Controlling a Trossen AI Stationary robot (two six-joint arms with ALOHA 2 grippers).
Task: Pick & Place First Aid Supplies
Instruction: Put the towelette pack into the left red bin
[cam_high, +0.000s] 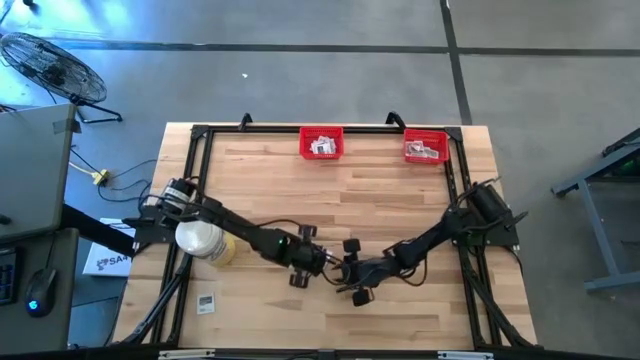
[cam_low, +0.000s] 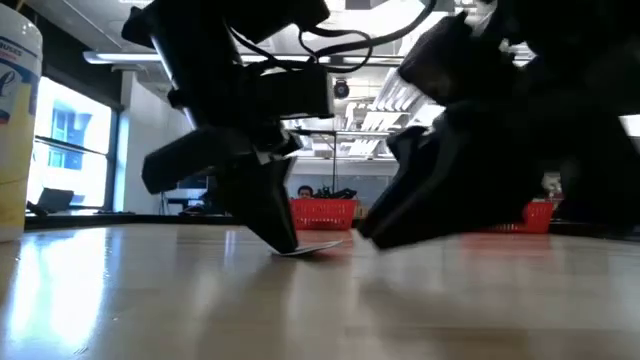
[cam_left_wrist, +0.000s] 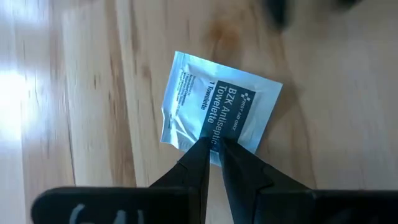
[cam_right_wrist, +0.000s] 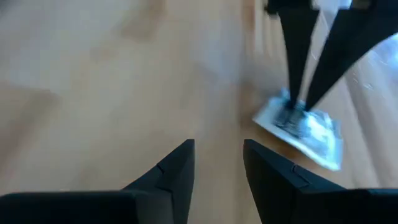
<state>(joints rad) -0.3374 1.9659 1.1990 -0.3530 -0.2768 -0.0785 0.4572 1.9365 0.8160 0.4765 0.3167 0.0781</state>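
A white first aid packet (cam_left_wrist: 211, 102) with a dark printed centre lies at the middle of the wooden table, with my left gripper (cam_left_wrist: 214, 146) shut on it. The low view shows it (cam_low: 312, 247) under that gripper's fingertips, down at the tabletop. My right gripper (cam_right_wrist: 217, 168) stands open just to the right of it, low over the wood, with nothing between its fingers. A second packet (cam_high: 206, 303) lies flat near the table's front left. In the high view the arms hide the held packet. My left gripper pinches the packet's edge (cam_left_wrist: 214, 142) between its two fingertips, at the dark printed band. The fingers (cam_right_wrist: 297, 93) come from above, slanting down. The packet lies nearly flat at the tabletop, slightly tilted; whether it is clear of the wood I cannot tell.
Two red bins (cam_high: 321, 142) (cam_high: 426, 146) holding several packets stand at the table's far edge. A large white cylinder (cam_high: 200, 240) with a yellowish base stands at the left, beside my left arm. A black frame (cam_high: 200, 135) runs round the table.
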